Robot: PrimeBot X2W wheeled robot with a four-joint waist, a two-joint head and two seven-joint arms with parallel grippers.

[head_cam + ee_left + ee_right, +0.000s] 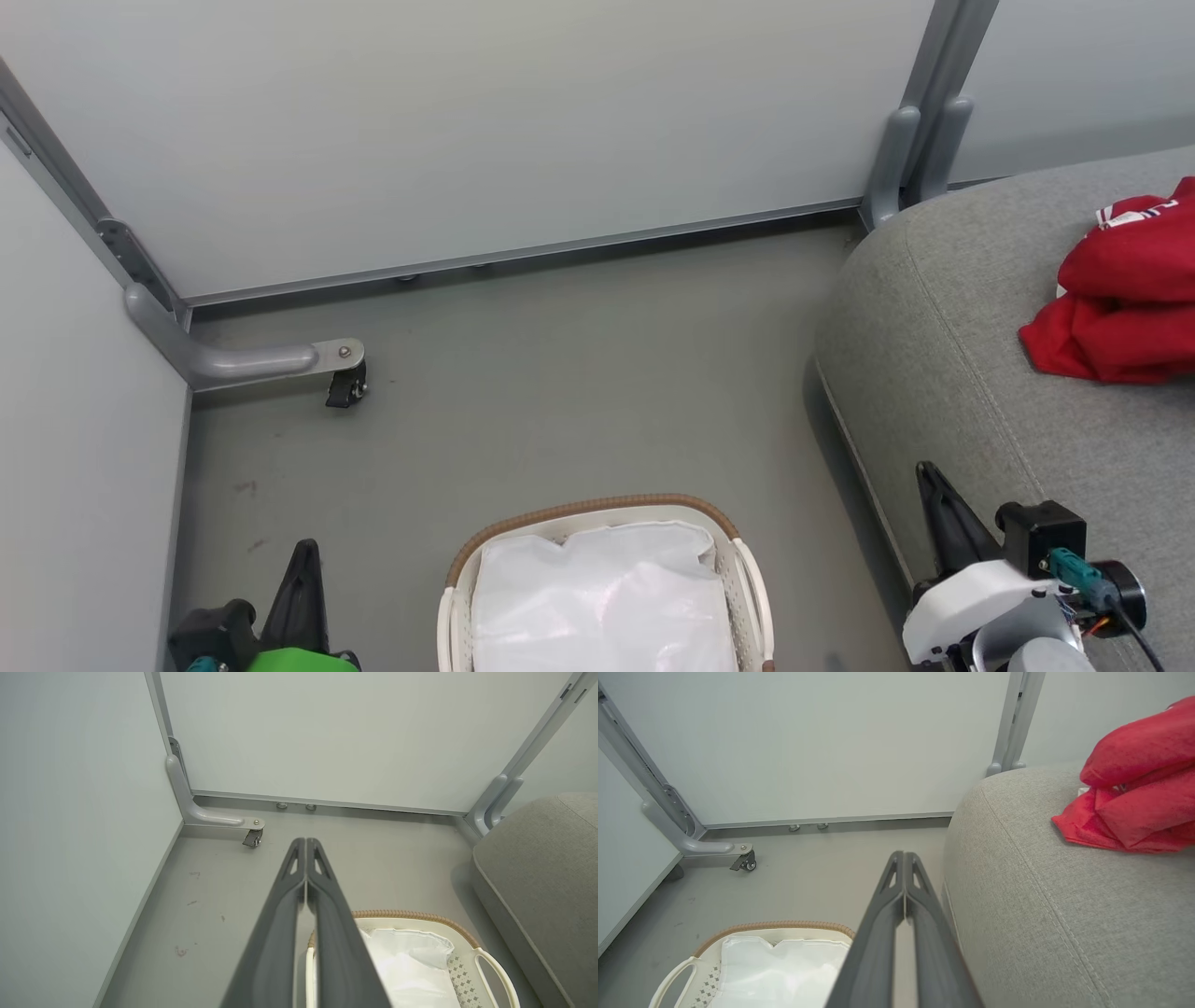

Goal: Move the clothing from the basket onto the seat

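Observation:
The red clothing (1125, 294) with white trim lies bunched on the grey seat (943, 345) at the right; the right wrist view has the clothing (1134, 798) on the seat (1041, 896) too. On the floor at the bottom middle stands the white basket (738, 569) with its brown rim, holding a white liner (602, 597). My left gripper (303, 551) is at the lower left, left of the basket, its fingers pressed together (306, 842) with nothing between them. By the seat's front edge my right gripper (929, 471) is likewise shut and empty (903, 855).
Pale partition panels close off the back and left, with grey metal posts (920, 140) behind the seat. A bracket foot with a caster (345, 383) sticks out onto the grey floor at the left. Bare floor lies between the basket (420, 917) and the back wall.

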